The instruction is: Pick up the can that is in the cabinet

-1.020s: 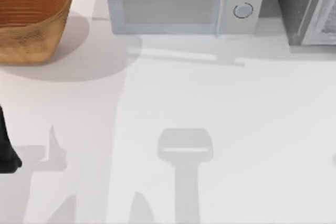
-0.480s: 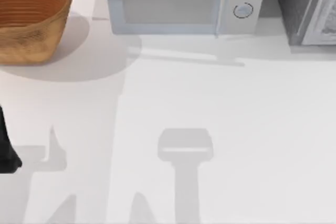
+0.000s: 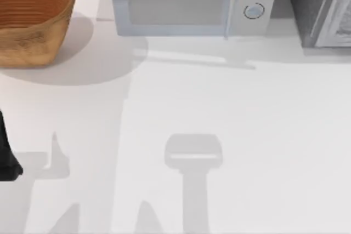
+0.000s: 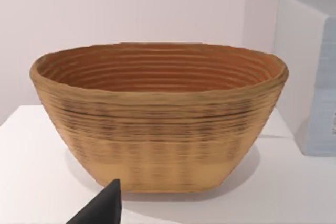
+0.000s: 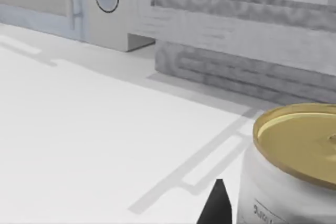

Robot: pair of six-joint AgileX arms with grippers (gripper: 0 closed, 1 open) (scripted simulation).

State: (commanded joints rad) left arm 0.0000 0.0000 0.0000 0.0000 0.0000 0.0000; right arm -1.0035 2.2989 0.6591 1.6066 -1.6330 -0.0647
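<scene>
Can outside the cabinet, beside the right gripper

Across the white worktop (image 3: 247, 135): cabinet (image 3: 321, 6) upper right, microwave (image 3: 189, 1) top centre, basket (image 3: 33, 17) upper left, left arm (image 3: 6, 154) parked at left edge. Gold-topped can (image 5: 289, 166) lower right of right wrist view, beside a dark fingertip (image 5: 216, 205). Cannot tell jaws' state.

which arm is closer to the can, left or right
Right. Its wrist view shows the can beside its gripper, in front of the cabinet. The left arm sits at the table's left edge, facing the basket.
</scene>
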